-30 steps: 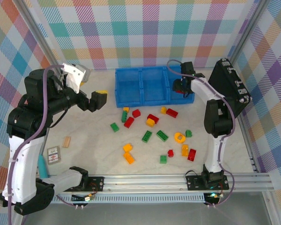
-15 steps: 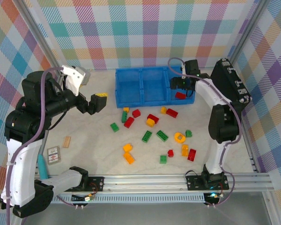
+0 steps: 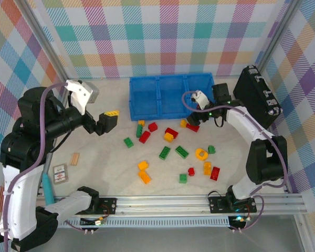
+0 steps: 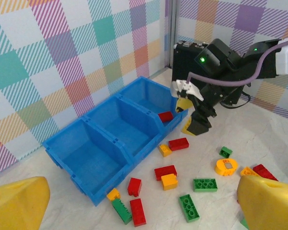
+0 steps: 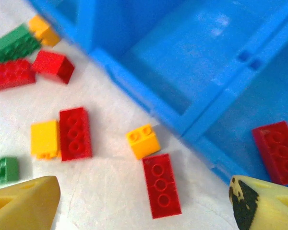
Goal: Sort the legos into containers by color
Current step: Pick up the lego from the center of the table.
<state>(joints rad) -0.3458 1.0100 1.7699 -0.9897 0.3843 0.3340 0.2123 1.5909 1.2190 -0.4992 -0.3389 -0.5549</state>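
Observation:
The containers are three joined compartments of one blue tray (image 3: 163, 116) at the back of the table. A red lego (image 4: 165, 116) lies in its right compartment. Several red, green and yellow legos are scattered in front of the tray, around a green one (image 3: 164, 153). My right gripper (image 3: 192, 119) hangs open just in front of the tray's right end. Under it lie a red brick (image 5: 162, 186) and a small yellow brick (image 5: 143, 141), untouched. My left gripper (image 3: 107, 122) is open and empty in the air, left of the tray.
A black hard case (image 3: 257, 100) stands at the right wall, close behind the right arm. A tan wooden block (image 3: 74, 158) and a printed card (image 3: 60, 174) lie at the front left. Plaid walls close the back and both sides.
The right gripper opened over the right compartment and left a red brick there. It then came out and up, over the table in front of the tray. The left gripper barely shifted.

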